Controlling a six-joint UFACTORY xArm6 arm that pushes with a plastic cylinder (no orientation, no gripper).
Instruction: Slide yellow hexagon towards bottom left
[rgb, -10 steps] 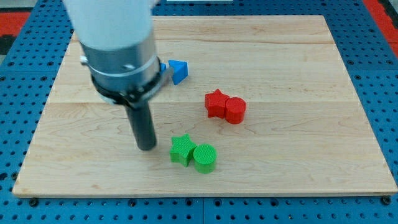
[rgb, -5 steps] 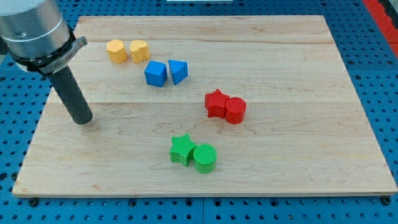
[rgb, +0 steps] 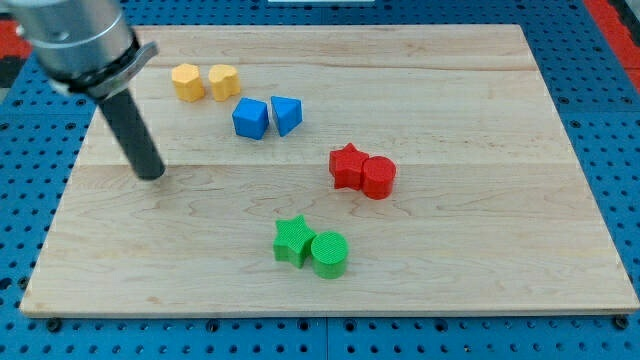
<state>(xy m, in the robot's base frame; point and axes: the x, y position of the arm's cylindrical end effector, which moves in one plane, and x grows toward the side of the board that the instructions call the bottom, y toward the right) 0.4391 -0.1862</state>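
8 blocks: 4 touching pairs on the wooden board (rgb: 480, 90)
My tip (rgb: 152, 175): bare rod end, touching no block; below and left of the yellow pair
Yellow pair: yellow hexagon (rgb: 187, 82) at upper left; 2nd yellow block (rgb: 224, 80) on its right
Blue pair: blue cube (rgb: 250, 118); blue triangle (rgb: 286, 114)
Green pair: green star (rgb: 293, 240); green cylinder (rgb: 329, 253)
Red pair: red star (rgb: 347, 166); red cylinder (rgb: 378, 177)

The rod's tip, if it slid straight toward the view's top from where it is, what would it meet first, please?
Probably nothing: my tip sits left of and below the yellow hexagon, so a straight run upward looks free to the wooden board edge, though depth is unclear.
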